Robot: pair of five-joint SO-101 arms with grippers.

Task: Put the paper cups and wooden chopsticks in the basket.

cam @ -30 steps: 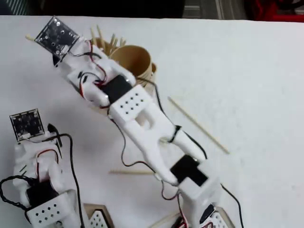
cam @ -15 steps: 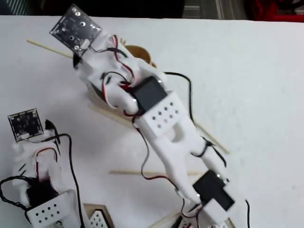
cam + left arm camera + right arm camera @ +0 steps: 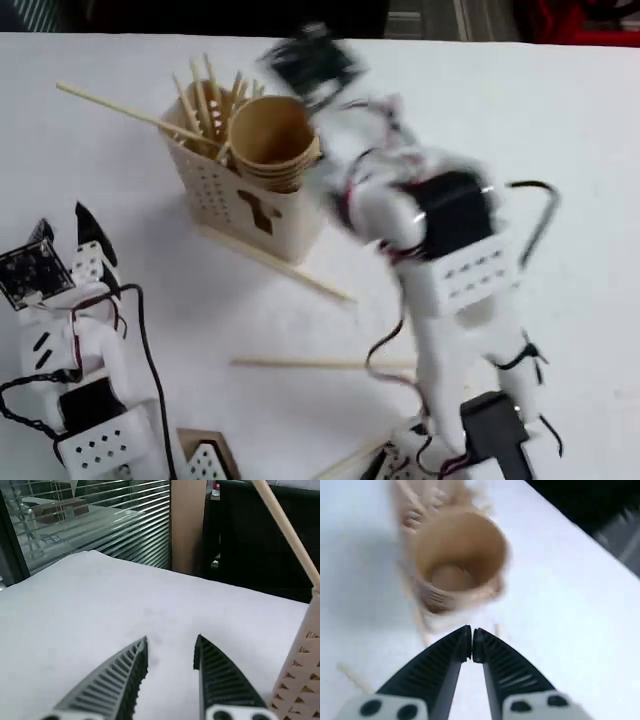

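The pale perforated basket [image 3: 250, 205] stands at the back left of the table and holds stacked paper cups [image 3: 272, 140] and several wooden chopsticks [image 3: 205, 100]. One long chopstick [image 3: 120, 108] juts out of it to the left. My right gripper [image 3: 471, 641] is shut and empty, hovering beside the cups [image 3: 457, 565] and the basket [image 3: 415, 510]. The right arm [image 3: 440, 215] stands to the basket's right. My left gripper [image 3: 171, 647] is open and empty, low over the table left of the basket's corner [image 3: 300, 680]. Its arm [image 3: 70, 330] is at the front left.
One loose chopstick [image 3: 272, 263] lies against the basket's front foot. Another chopstick [image 3: 320, 363] lies mid-table, and a third [image 3: 350, 460] is near the arm bases. Bare white table stretches to the right and far left. Window blinds [image 3: 100, 525] stand beyond the table's edge.
The right arm swung from over the basket to its right, uncovering the cups and chopsticks. A long chopstick still rests in the basket. The left arm tilted slightly leftward.
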